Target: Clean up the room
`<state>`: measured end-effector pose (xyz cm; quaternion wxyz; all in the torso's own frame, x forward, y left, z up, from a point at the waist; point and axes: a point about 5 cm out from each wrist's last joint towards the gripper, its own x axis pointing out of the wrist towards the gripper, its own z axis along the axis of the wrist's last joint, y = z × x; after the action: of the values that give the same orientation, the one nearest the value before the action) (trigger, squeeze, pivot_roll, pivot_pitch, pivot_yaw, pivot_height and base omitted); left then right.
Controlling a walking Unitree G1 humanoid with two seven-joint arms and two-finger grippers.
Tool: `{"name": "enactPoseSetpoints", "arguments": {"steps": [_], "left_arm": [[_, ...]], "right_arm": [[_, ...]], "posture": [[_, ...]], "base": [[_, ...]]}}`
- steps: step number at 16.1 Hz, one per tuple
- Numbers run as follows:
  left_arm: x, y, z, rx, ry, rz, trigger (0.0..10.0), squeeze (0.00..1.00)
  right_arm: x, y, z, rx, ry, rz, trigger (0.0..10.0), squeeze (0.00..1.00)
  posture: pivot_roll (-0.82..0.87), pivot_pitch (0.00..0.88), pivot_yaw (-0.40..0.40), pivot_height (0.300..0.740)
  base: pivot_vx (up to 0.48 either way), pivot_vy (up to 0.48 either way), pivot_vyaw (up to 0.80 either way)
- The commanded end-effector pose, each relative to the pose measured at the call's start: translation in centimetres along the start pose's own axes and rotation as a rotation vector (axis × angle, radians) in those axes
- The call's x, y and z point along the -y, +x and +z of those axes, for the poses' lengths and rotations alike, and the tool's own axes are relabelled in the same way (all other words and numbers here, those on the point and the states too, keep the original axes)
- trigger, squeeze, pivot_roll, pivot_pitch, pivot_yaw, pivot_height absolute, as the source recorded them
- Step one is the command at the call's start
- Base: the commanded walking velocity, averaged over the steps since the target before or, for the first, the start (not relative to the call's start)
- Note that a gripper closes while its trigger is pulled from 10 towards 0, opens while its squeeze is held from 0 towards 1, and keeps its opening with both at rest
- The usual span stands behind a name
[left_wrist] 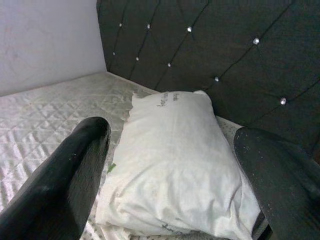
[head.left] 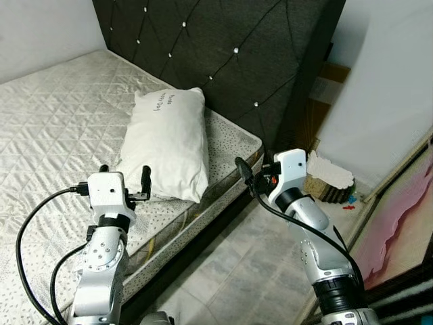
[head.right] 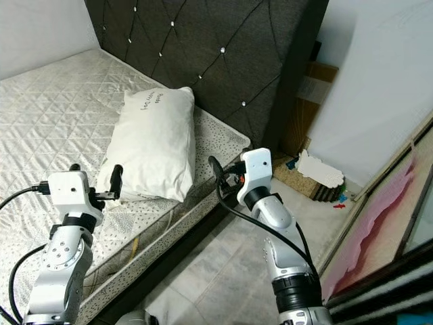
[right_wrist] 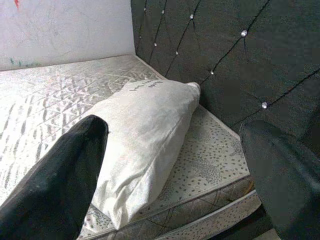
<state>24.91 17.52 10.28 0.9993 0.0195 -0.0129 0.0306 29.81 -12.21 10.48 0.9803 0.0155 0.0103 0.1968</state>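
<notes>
Pillow (head.left: pixel 168 142): white, with dark handwriting near its top end; lies on the bed (head.left: pixel 47 128), top end touching the dark tufted headboard (head.left: pixel 223 54), near the bed's right edge.
Left end effector (head.left: pixel 124 181): above the mattress, just beside the pillow's lower end; fingers spread, holding nothing.
Right end effector (head.right: pixel 218 177): beyond the bed's edge, above the tiled floor (head.left: pixel 243 271); fingers (right_wrist: pixel 55 185) parted wide, empty.
Floor clutter: a cardboard box (head.right: pixel 311 177) by the wall with something white on top, possibly foam; small red scraps beside it.
</notes>
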Motion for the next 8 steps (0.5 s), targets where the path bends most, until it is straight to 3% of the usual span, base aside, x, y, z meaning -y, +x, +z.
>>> {"name": "enactPoseSetpoints", "arguments": {"steps": [1,8], "left_arm": [[-0.19,0.02,0.36,0.02,0.008,-0.003,10.0,0.0],[-0.1,-0.04,0.28,0.018,0.006,-0.003,10.0,0.0]], "right_arm": [[-0.04,0.13,0.42,0.017,-0.007,0.006,10.0,0.0],[0.04,0.12,0.44,0.015,-0.013,0.009,10.0,0.0]], "posture": [[-0.06,0.0,-0.038,0.74],[-0.06,0.0,-0.042,0.74]], "base": [[0.48,0.0,0.0],[0.48,0.0,0.0]]}}
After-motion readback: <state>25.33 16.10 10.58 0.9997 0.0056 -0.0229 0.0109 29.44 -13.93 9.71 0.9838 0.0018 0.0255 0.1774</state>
